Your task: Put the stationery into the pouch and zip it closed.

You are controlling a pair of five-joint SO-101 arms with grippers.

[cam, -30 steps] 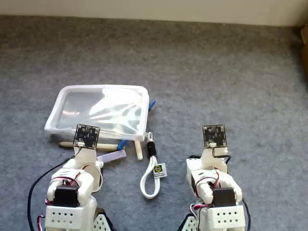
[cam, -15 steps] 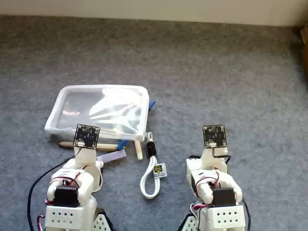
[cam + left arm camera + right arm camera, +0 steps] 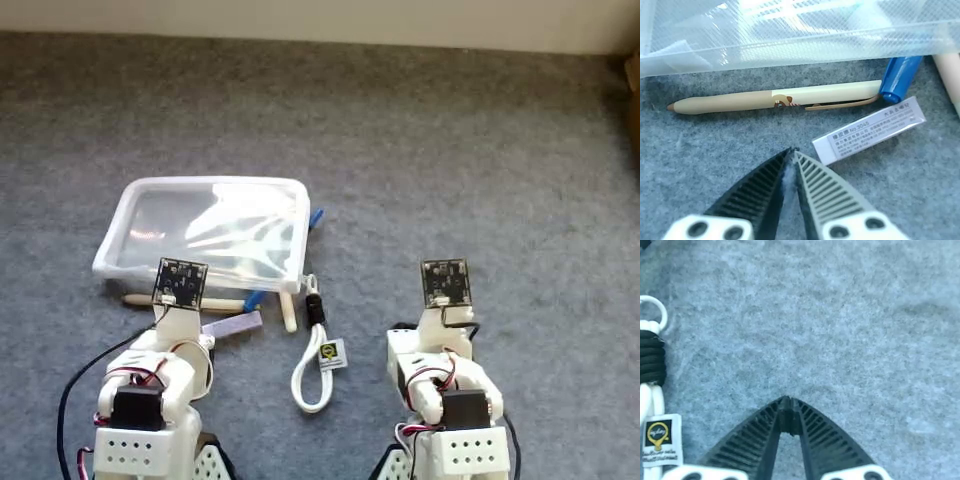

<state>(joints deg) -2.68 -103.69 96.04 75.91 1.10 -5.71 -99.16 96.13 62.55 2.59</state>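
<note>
L claw (image 3: 792, 152): clenched, tips meeting, nothing gripped. It hangs over bare felt, just short of the eraser (image 3: 870, 130) and not touching it. R claw (image 3: 785, 402): also clenched at the tips and holding nothing, over bare felt beside the cord (image 3: 650, 365).

Count:
- 1 pouch (image 3: 210, 230), clear plastic, lying flat ahead of the L arm (image 3: 165, 380). Can't tell if the zip is open.
- 3 pens. The beige pen (image 3: 775, 97) lies along the pouch's near edge, just outside it. The blue pen (image 3: 900, 80) pokes out at the pouch's near edge, and another blue end (image 3: 316, 216) shows at the pouch's R side; under or inside, can't tell. The cream pen (image 3: 289, 315) sits near the pouch's near-R corner.
- 1 eraser, white sleeve w/ print, angled, close to the blue pen's cap and the beige pen's clip end.
- 1 cord, a white loop w/ black wrap and a small tag (image 3: 660, 435), between the two arms.

Beige pen, cream pen, eraser and cord are all outside the pouch, on the bench (image 3: 480, 160).

Room: grey felt lies open to the R of the cord, ahead of the R arm (image 3: 445, 380) and beyond the pouch up to the far wall. The stationery is bunched tight at the pouch's near edge, close in front of the L arm.
</note>
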